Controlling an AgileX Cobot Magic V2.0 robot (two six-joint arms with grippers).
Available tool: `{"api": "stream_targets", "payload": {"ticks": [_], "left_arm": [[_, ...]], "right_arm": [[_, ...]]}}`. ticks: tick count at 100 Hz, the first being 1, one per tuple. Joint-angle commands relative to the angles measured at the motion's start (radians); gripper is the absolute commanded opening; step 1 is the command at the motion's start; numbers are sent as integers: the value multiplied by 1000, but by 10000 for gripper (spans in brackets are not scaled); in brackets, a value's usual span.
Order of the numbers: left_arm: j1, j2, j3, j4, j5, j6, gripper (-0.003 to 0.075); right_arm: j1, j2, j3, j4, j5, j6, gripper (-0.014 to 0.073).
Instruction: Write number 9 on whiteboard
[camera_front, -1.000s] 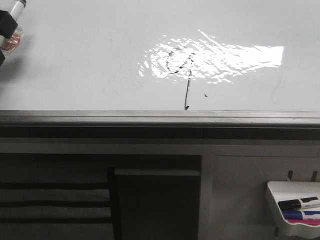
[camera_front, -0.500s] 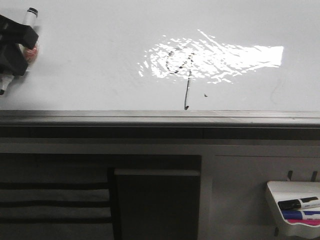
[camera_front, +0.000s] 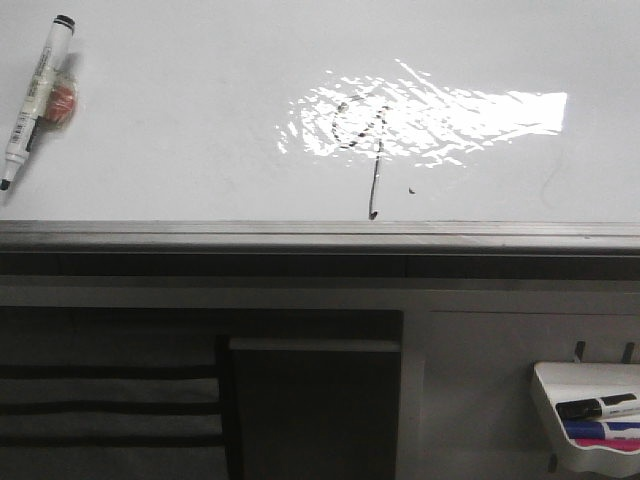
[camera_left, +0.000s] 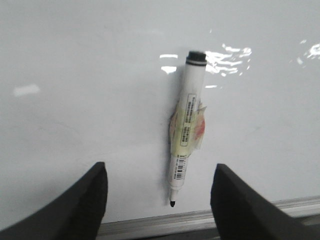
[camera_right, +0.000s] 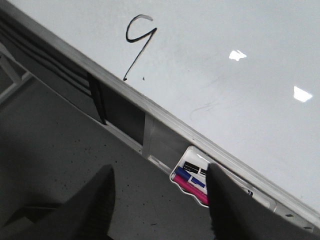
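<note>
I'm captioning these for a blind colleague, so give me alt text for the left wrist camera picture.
A white marker pen with a black cap, uncapped tip toward the camera, lies alone on the glossy white whiteboard, a yellowish and red wad of tape around its middle. The open left gripper hangs before it, its two dark fingers either side, not touching it.

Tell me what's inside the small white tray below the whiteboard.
The tray holds three markers: black, blue and pink. Their far ends run out of frame.
</note>
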Motion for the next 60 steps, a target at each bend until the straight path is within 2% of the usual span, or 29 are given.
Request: {"api": "stream_targets", "payload": {"ticks": [1, 24, 36, 45, 60], "left_arm": [[-20, -106, 13, 16, -37, 12, 421], [-52, -334, 205, 16, -73, 12, 420], [-52, -415, 292, 22, -137, 12, 395], [-52, -443, 327, 22, -168, 12, 302], [-52, -444, 336, 26, -175, 12, 83]], "right_arm": [[-5, -33, -6, -41, -70, 79, 352], [-5, -155, 182, -41, -288, 90, 349], [-5, -210, 295, -41, -411, 90, 271], [-5, -229, 347, -41, -474, 90, 157], [-5, -232, 381, -41, -501, 90, -19]]}}
